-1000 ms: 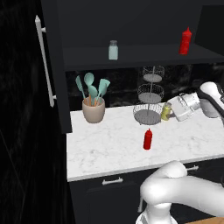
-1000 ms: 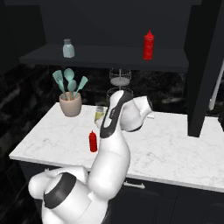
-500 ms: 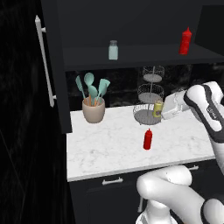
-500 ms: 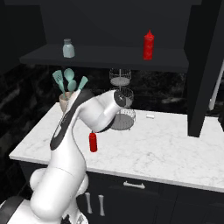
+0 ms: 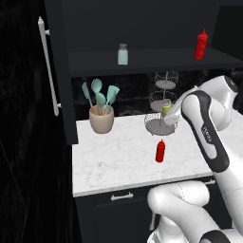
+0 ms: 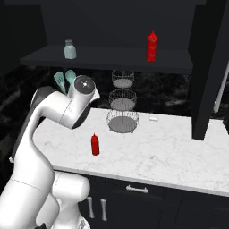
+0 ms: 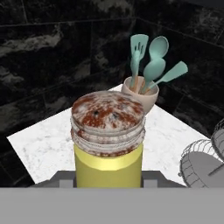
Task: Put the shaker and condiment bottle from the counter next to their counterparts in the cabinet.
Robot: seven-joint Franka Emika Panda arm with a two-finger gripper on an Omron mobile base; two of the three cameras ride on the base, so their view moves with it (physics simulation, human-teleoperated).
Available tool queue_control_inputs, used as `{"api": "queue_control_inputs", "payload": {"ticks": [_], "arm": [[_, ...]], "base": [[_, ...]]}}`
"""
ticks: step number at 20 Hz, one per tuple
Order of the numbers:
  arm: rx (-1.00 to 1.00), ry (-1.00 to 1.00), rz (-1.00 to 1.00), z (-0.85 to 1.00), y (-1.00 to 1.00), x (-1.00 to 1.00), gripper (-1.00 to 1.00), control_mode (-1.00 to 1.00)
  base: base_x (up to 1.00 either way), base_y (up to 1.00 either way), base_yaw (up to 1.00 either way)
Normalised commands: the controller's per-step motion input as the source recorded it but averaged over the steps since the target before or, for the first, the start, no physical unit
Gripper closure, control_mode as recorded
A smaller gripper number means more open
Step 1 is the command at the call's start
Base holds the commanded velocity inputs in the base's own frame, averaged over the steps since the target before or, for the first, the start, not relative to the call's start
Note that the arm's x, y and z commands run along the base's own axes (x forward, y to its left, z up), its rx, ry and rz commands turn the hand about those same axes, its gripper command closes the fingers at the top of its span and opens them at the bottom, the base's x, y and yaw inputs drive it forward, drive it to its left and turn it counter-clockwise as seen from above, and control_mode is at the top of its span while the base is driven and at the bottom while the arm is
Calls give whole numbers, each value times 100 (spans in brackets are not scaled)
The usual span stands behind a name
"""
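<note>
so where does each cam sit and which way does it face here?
Left base view: behind the arm on its left, facing the counter and open cabinet; the arm rises lower right, gripper shut on the shaker.
Right base view: behind on its right, same counter; the arm rises lower left.
Hand view: on the hand, facing the utensil crock; the shaker sits close up.
Shared by both base views: condiment bottle, wire rack, shelf counterparts.

The shaker (image 7: 107, 142) has a smooth yellow body and a rust-mottled metal cap; the counter (image 5: 118, 156) is veined white marble (faintly glossy).
</note>
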Motion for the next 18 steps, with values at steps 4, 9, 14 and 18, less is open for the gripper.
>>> {"api": "queue_control_inputs", "payload": {"ticks": [4,9,14,18], "arm": [[0,4,-11,63,0,0,100,-100],[10,5,-8,63,0,3,100,-100],[15,13,-7,29,0,20,100,-100],[13,8,-8,24,1,14,100,-100]], "base": [[0,0,0],[0,0,0],[0,0,0],[0,0,0]]}}
